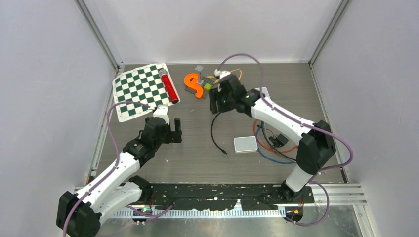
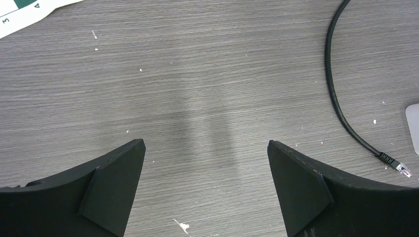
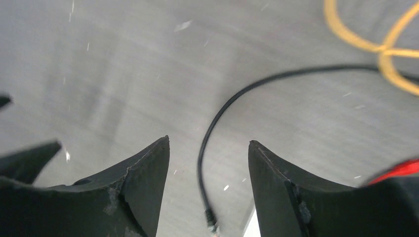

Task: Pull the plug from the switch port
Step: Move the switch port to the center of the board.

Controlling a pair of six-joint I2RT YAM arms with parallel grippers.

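My right jaws stand partly apart with nothing pinched between them. The black cable (image 3: 217,113) lies on the desk (image 1: 197,165) below the gap, curving in from the far right and running toward the near side. My left jaws are spread wide over bare grey wood on the left and grip nothing. Off to their right I see the cable's end, the plug (image 2: 398,167). It has a black collar and a clear tip, and it lies flat on the desk just left of the white switch (image 1: 245,144), apart from it and not seated in any port I can see. I judge the pull done, so the step in hand is letting go and clearing off. To do that well, I would spread the right jaws fully before rising, then lift straight up so that neither finger hooks the cable and drags the plug about. The cable looks thin and limp, so it should drop away freely. A yellow cable (image 3: 365,44) lies farther off, and red and blue cables (image 1: 269,154) loop to the right of the switch. I would stay clear of all of them.
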